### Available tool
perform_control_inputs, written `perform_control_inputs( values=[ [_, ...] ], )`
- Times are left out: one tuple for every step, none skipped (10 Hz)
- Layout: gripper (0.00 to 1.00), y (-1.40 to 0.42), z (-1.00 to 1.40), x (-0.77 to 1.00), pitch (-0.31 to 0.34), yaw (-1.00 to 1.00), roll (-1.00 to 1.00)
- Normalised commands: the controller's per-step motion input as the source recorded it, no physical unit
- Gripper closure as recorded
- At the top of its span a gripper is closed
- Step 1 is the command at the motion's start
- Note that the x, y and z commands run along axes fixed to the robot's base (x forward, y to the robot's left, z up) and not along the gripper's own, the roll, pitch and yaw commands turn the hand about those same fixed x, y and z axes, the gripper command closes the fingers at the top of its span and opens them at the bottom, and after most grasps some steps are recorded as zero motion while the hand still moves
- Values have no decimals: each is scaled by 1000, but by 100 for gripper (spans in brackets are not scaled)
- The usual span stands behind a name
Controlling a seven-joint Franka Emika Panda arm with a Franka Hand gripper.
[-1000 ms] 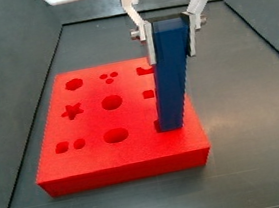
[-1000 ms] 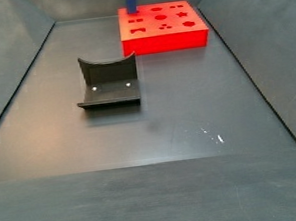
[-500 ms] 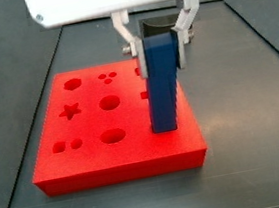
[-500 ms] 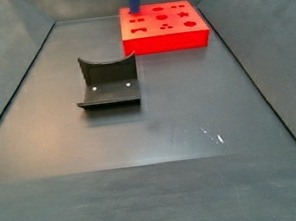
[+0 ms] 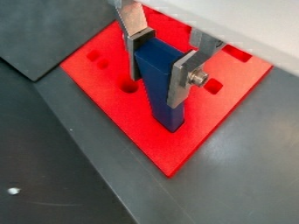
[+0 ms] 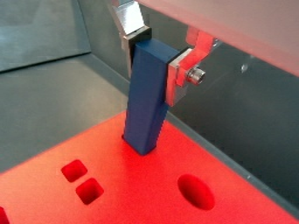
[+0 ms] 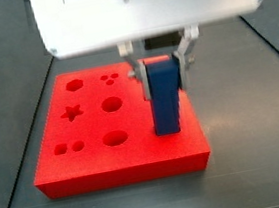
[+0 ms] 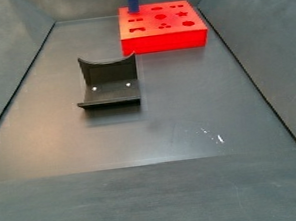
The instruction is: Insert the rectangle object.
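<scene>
We found the gripper over the near right part of the red block, its two silver fingers clamped on the upper end of the rectangle object — the blue bar stood upright between them, as both wrist views showed. Its lower end met the block's top face near the edge; in a side view the rectangle object looked partly sunk into a slot there, though we could not tell how deep it sat. We judged the insertion itself to be the step in hand, begun but not finished, since most of the bar stood above the surface. The next move, as we saw it, called for a straight downward push with the bar kept vertical, then a release once it bottomed out — any tilt risked jamming it against the slot walls. The fixture stood well apart on the floor, unused.
</scene>
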Motion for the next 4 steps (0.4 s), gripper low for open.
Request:
perform_control_inputs(
  values=[
    [100, -3, -931, 51, -127, -140, 99],
    [100, 0, -934, 51, -99, -149, 126],
    [100, 0, -337, 71, -57, -60, 51],
    [100, 0, 0, 0, 0, 0, 0]
  ],
)
